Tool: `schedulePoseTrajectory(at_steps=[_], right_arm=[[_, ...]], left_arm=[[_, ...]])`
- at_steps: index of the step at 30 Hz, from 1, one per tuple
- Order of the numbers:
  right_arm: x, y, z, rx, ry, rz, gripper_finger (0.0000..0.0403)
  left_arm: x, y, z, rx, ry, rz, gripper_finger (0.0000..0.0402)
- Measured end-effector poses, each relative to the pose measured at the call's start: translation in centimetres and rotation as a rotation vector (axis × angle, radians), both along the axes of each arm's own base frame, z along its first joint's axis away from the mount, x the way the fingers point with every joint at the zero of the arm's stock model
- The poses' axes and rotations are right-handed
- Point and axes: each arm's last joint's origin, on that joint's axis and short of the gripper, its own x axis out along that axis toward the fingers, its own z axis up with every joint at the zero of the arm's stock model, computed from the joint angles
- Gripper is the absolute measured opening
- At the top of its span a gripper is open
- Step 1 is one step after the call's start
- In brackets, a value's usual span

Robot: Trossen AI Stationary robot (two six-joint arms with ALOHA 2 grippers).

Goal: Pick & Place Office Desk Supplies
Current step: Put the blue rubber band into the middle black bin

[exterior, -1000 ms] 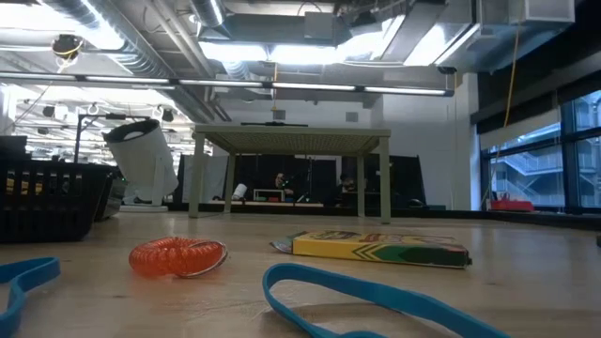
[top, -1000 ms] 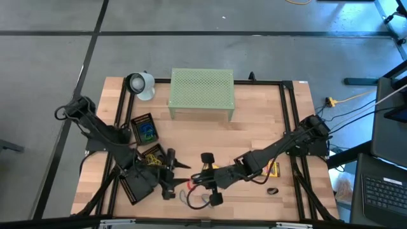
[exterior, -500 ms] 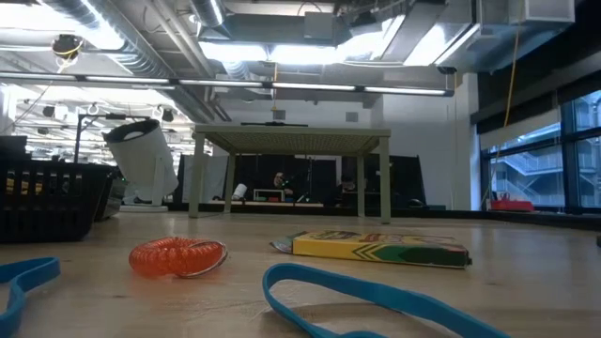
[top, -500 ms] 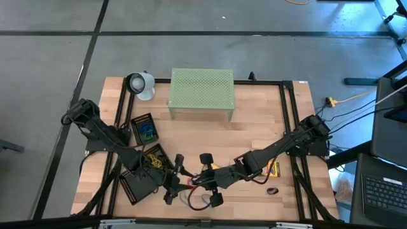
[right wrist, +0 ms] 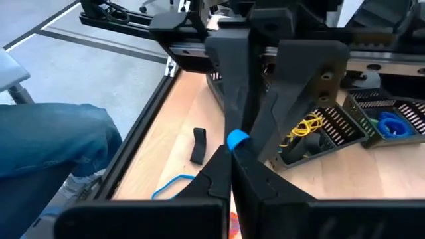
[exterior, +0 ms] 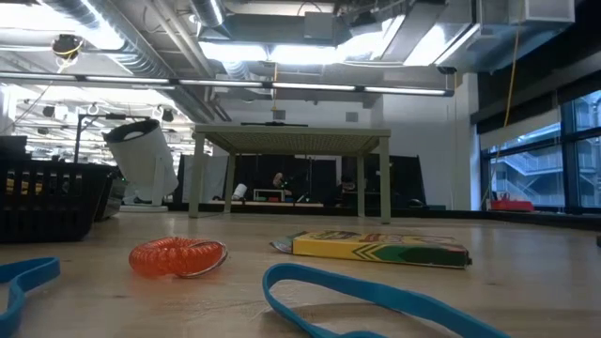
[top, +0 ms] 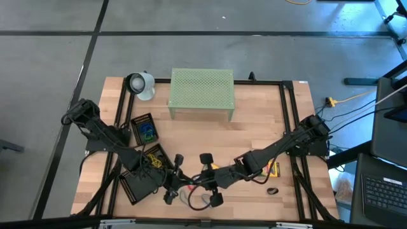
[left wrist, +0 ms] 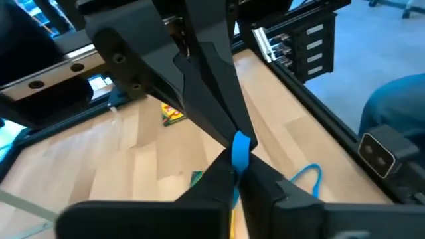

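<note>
Wooden tabletop (top: 254, 133) carries pale-green stand (top: 201, 94) at back, mesh trays (top: 145, 130) on left. Both claws meet near front centre: left claw (top: 180, 183) and right claw (top: 193, 182) each pinched narrow on same blue rubber band (left wrist: 240, 151), tips touching. Crayon box (exterior: 378, 249), orange coil (exterior: 177, 257) & loose blue band (exterior: 376, 299) lie nearby.

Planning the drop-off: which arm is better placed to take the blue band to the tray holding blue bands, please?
Probably the left: both the left pincer and right pincer pinch the blue band, but the blue-band tray lies on the left arm's side.
</note>
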Motion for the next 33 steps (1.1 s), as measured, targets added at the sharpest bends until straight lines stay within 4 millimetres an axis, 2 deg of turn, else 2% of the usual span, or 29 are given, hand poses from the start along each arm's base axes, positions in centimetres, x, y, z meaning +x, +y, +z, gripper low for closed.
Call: schedulePoseTrajectory(at_steps=[6, 14, 17, 21, 27, 33], right_arm=[[0.0, 0.0, 0.0, 0.052, 0.012, -0.03, 0.0017], [-0.2, -0.1, 0.1, 0.064, 0.028, -0.038, 0.0103], [-1.4, -0.7, 1.0, 0.028, 0.081, -0.044, 0.0134], [-3.5, -1.9, 3.2, 0.054, 0.14, -0.086, 0.0162], [-5.3, -2.8, 4.6, 0.15, 0.216, -0.172, 0.0176], [-6.0, -2.4, 4.3, 0.155, 0.27, -0.189, 0.0168]], left_arm=[[0.0, 0.0, 0.0, -0.051, 0.006, 0.006, 0.0003], [0.0, 0.0, 0.0, -0.051, 0.005, 0.028, 0.0002], [0.0, 0.1, 0.0, -0.097, 0.008, 0.053, 0.0002], [-0.2, 0.2, -0.4, -0.168, 0.06, 0.087, 0.0002], [-1.3, 1.0, -2.4, -0.255, 0.269, 0.237, 0.0004], [-3.9, 2.9, -3.9, -0.341, 0.56, 0.484, 0.0004]])
